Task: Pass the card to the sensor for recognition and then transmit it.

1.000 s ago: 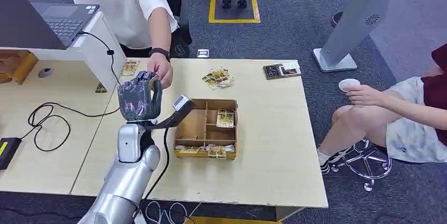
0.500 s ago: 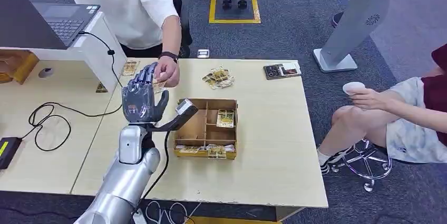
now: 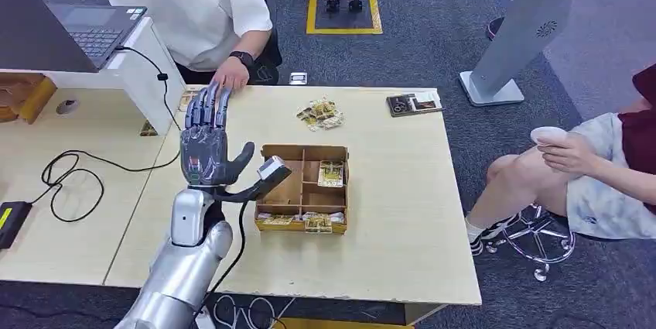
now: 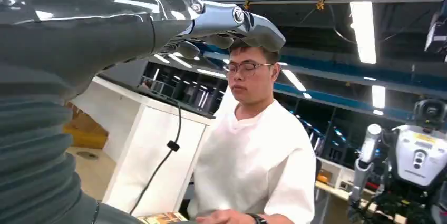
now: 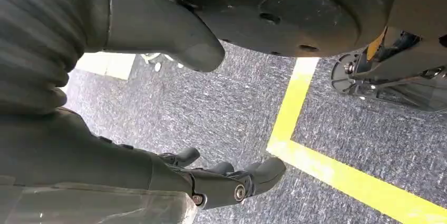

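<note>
The left hand (image 3: 207, 143) is raised, fingers spread, holding nothing. Just right of it sits a compartmented wooden box (image 3: 303, 187) holding cards (image 3: 330, 173). Beyond its fingertips, a person's hand (image 3: 230, 78) rests beside a card (image 3: 188, 100). The right hand (image 5: 211, 179) hangs empty, fingers apart.

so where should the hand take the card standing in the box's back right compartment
Pinch the card's upper edge from straight above. It leans inside the wooden box, so the dividers block its sides and only the top is free for fingers.
</note>
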Robot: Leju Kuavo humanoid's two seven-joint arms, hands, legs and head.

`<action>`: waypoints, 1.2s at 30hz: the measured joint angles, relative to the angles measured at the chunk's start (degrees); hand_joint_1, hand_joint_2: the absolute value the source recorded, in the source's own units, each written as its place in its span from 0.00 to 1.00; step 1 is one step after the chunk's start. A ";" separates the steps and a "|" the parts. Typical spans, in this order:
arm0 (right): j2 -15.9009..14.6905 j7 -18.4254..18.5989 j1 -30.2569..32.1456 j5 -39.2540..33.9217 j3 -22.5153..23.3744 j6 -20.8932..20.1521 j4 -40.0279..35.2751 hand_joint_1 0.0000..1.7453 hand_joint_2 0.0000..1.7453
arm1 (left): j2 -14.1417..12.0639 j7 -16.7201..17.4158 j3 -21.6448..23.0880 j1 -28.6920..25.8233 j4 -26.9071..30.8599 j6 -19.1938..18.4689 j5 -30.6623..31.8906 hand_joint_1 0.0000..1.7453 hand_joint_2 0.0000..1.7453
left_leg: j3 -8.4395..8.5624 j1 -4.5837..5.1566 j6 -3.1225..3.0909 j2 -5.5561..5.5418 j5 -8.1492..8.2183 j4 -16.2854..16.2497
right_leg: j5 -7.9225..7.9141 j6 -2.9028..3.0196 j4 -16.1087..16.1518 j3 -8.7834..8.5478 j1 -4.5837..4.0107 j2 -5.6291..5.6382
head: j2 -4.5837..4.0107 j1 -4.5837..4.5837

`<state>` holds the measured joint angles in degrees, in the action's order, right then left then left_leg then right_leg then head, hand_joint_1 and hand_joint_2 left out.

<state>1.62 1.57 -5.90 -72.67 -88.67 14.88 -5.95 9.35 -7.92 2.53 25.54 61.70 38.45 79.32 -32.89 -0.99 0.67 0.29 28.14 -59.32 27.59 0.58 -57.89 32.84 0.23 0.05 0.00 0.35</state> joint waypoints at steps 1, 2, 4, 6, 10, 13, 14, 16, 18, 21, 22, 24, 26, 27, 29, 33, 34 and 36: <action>0.00 -0.13 0.01 -0.02 0.00 0.02 0.00 0.00 1.00 | 0.00 -0.67 -0.17 -0.23 0.50 0.00 -0.47 0.00 1.00 | 0.00 0.00 0.00 0.00 0.00 0.00 | 0.00 0.00 0.00 0.00 0.00 0.00 | 0.00 0.00; -0.02 -0.20 0.03 -0.02 0.00 0.02 0.00 0.00 1.00 | 0.02 -1.25 -0.28 -0.44 0.81 0.02 -0.83 0.00 1.00 | 0.00 0.00 0.00 0.00 0.00 0.00 | 0.00 0.00 0.00 0.00 0.00 0.00 | 0.00 0.00; -0.02 -0.35 0.07 -0.61 0.00 0.02 0.02 0.00 1.00 | 0.11 -5.03 -0.65 -1.03 1.92 0.02 -3.33 0.00 1.00 | 0.00 0.00 0.00 0.00 0.00 0.00 | 0.00 0.00 0.00 0.00 0.00 0.00 | 0.00 0.00; -0.02 -0.52 0.17 -0.98 0.00 0.04 0.00 0.00 1.00 | 0.66 -10.19 -1.85 -1.89 3.04 0.00 -6.69 0.00 1.00 | 0.00 0.00 0.00 0.00 0.00 0.00 | 0.00 0.00 0.00 0.00 0.00 0.00 | 0.00 0.00; -0.02 -0.70 0.25 -1.14 0.00 0.04 0.02 0.00 1.00 | 1.62 -16.82 -3.84 -3.78 5.50 0.00 -10.46 0.00 1.00 | 0.00 0.00 0.00 0.00 0.01 0.00 | 0.00 0.00 0.00 0.00 0.00 0.00 | 0.00 0.00; -0.02 -0.81 0.31 -1.46 0.00 0.09 0.02 0.00 1.00 | 2.25 -20.34 -5.07 -5.16 7.50 0.00 -12.24 0.00 1.00 | 0.00 0.00 0.00 0.00 0.01 0.00 | 0.01 0.00 0.01 0.00 0.00 -0.01 | 0.00 0.00; -0.02 -0.83 0.33 -1.71 0.00 0.09 0.02 0.00 1.00 | 2.36 -21.16 -5.31 -5.62 8.09 0.00 -12.55 0.00 1.00 | 0.00 0.00 0.00 0.00 0.01 0.00 | 0.01 0.00 0.00 0.00 0.00 0.00 | 0.00 0.00; -0.02 -0.83 0.35 -1.81 0.02 0.09 0.02 0.00 1.00 | 2.54 -22.42 -5.40 -6.44 9.11 0.00 -13.09 0.00 1.00 | 0.00 0.00 0.00 0.00 0.01 0.00 | 0.01 0.00 0.00 0.00 0.00 0.00 | 0.00 0.00; -0.02 -0.85 0.36 -1.82 0.02 0.09 0.02 0.00 1.00 | 2.60 -23.32 -5.40 -7.28 10.12 0.00 -13.07 0.00 1.00 | 0.00 0.00 0.00 0.00 0.01 0.00 | 0.01 -0.01 0.00 0.00 0.00 0.00 | 0.00 0.00; -0.02 -0.90 0.38 -1.97 0.02 0.09 0.02 0.00 1.00 | 2.51 -23.78 -5.40 -8.34 11.26 0.00 -12.15 0.00 1.00 | 0.00 0.00 0.00 0.00 0.01 0.00 | 0.01 -0.01 0.00 0.00 0.00 0.00 | 0.00 0.00; -0.02 -0.92 0.39 -1.99 0.02 0.07 0.02 0.00 1.00 | 2.45 -23.93 -5.40 -8.74 11.73 0.00 -11.41 0.00 1.00 | 0.01 0.00 0.00 0.00 0.00 0.00 | 0.01 -0.01 0.00 0.00 0.00 0.00 | 0.00 0.00; -0.02 -0.98 0.42 -2.01 0.02 0.07 0.02 0.00 1.00 | 2.21 -24.06 -5.40 -9.64 12.56 0.00 -9.95 0.00 1.00 | 0.01 0.00 0.00 0.01 0.01 0.00 | 0.01 0.00 0.00 0.00 0.00 0.01 | 0.00 0.02; -0.02 -0.98 0.45 -2.03 0.02 0.07 0.02 0.00 1.00 | 1.92 -24.21 -5.38 -10.45 13.29 0.00 -8.92 0.00 1.00 | 0.01 0.00 0.00 0.01 0.01 0.00 | 0.01 0.00 0.00 0.01 0.00 0.00 | 0.00 0.00; -0.02 -1.00 0.45 -2.10 0.02 0.04 0.02 0.00 1.00 | 1.79 -24.54 -5.35 -10.81 13.60 0.00 -8.52 0.00 1.00 | 0.01 0.00 0.00 0.00 0.01 0.00 | 0.01 0.00 0.00 0.01 0.00 0.00 | 0.00 0.00; -0.02 -1.07 0.48 -2.19 0.02 0.07 0.02 0.00 1.00 | 1.53 -24.94 -5.11 -11.44 14.25 0.00 -7.60 0.00 1.00 | 0.01 0.00 0.00 0.00 0.01 0.00 | 0.01 0.00 0.00 0.01 0.00 0.00 | 0.00 0.00; -0.04 -1.38 0.59 -2.84 0.07 0.04 0.02 0.00 1.00 | 1.07 -26.09 -4.39 -12.83 15.87 0.00 -5.35 0.00 1.00 | 0.01 0.00 0.00 0.01 0.01 0.00 | 0.01 0.00 0.00 0.00 0.00 0.01 | 0.00 0.00; -0.04 -1.44 0.60 -2.84 0.09 0.04 0.02 0.00 1.00 | 0.92 -26.58 -4.15 -13.28 16.46 0.00 -4.78 0.00 1.00 | 0.01 0.00 0.00 0.01 0.01 0.00 | 0.01 0.00 0.00 0.00 0.00 0.01 | 0.00 0.00; -0.04 -1.46 0.61 -2.84 0.09 0.02 0.02 0.00 1.00 | 0.61 -27.21 -3.56 -13.98 17.29 0.00 -4.24 0.00 1.00 | 0.01 0.00 0.00 0.00 0.01 0.00 | 0.01 0.00 0.00 0.00 0.00 0.00 | 0.00 0.00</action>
<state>1.57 0.11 -5.29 -75.52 -88.59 14.91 -5.92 9.97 -35.13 -1.03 11.56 78.99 38.45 75.08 -32.89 -0.98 0.66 0.30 28.15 -59.32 27.59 0.58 -57.89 32.84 0.23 0.05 0.00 0.35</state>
